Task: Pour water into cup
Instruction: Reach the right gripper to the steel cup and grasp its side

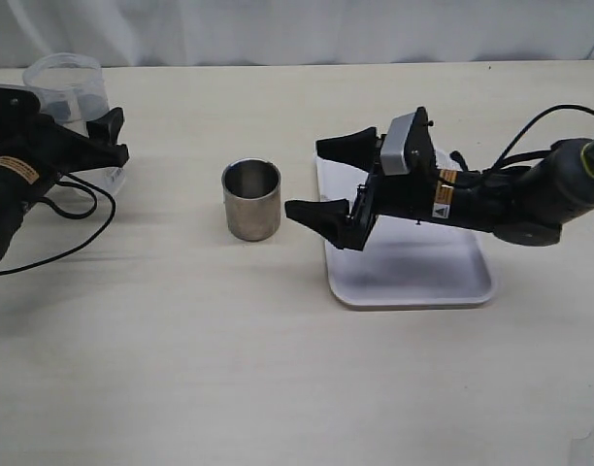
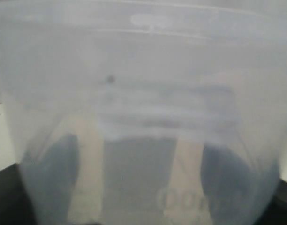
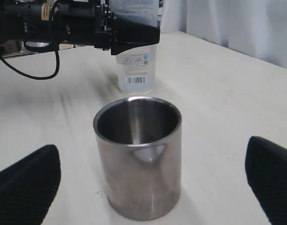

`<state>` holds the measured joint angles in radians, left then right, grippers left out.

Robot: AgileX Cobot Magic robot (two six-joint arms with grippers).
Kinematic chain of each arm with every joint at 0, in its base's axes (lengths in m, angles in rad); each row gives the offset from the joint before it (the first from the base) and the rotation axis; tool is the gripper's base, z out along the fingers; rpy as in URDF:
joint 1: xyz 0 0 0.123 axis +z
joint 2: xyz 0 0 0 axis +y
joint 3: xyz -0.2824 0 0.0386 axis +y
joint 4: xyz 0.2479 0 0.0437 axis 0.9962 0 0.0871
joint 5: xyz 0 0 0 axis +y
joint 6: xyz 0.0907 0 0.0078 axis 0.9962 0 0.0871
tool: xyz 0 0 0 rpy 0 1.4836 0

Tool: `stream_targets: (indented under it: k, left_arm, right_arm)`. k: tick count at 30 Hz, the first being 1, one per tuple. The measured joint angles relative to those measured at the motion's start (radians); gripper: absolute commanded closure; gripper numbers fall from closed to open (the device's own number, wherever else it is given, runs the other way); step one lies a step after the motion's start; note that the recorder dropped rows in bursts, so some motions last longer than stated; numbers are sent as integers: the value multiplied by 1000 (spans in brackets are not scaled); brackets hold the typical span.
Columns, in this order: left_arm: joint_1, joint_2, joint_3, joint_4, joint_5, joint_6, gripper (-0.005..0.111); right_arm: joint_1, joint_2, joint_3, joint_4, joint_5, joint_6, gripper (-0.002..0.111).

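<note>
The steel cup stands upright on the table between the arms, dark inside; it fills the middle of the right wrist view. My right gripper is open wide and empty, just right of the cup, with its jaws pointing at it. The translucent container stands at the far left, its label showing in the right wrist view. My left gripper has its jaws closed against the container's two sides. The container wall fills the left wrist view.
A white tray lies under my right arm. A black cable hangs in a loop from the left arm. A white curtain runs along the table's far edge.
</note>
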<state>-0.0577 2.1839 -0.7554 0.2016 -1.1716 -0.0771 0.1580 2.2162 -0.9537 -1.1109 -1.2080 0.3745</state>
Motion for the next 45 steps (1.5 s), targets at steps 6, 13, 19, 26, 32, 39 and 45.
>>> stream_targets:
  k: [6, 13, 19, 26, 32, 39, 45]
  left_arm:
    - [0, 0, 0, 0, 0, 0, 107]
    - [0, 0, 0, 0, 0, 0, 107]
    - [0, 0, 0, 0, 0, 0, 107]
    - [0, 0, 0, 0, 0, 0, 107]
    - [0, 0, 0, 0, 0, 0, 107]
    - [0, 0, 0, 0, 0, 0, 107]
    - [0, 0, 0, 0, 0, 0, 107]
  right_arm:
    - [65, 57, -51, 9, 10, 0, 4]
    - [118, 98, -107, 89, 28, 0, 4]
    - [132, 137, -156, 111, 29, -1, 4]
    - [134, 201, -209, 114, 52, -1, 4]
    - [138, 233, -255, 114, 59, 14, 4]
    - [176, 256, -300, 122, 93, 51, 4]
    - [194, 271, -331, 126, 117, 55, 4]
